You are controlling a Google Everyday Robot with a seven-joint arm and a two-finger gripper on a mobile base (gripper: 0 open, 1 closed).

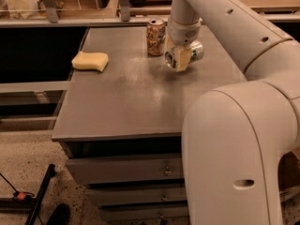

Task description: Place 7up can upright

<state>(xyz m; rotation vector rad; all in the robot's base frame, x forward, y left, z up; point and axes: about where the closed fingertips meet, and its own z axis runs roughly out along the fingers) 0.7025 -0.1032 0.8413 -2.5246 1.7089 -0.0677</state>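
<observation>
The 7up can (196,51) lies on its side in my gripper (183,61), its shiny end (169,59) facing left and its other end pointing right. The gripper is shut on the can, with one beige finger (184,58) across its front. The can hangs slightly above the grey table top (131,102), near the back right. My arm comes down from above and hides the can's middle.
An orange-brown patterned can (155,36) stands upright just left of and behind the gripper. A yellow sponge (90,61) lies at the back left. Drawers (126,170) are under the top. My arm's large white link (234,153) fills the right foreground.
</observation>
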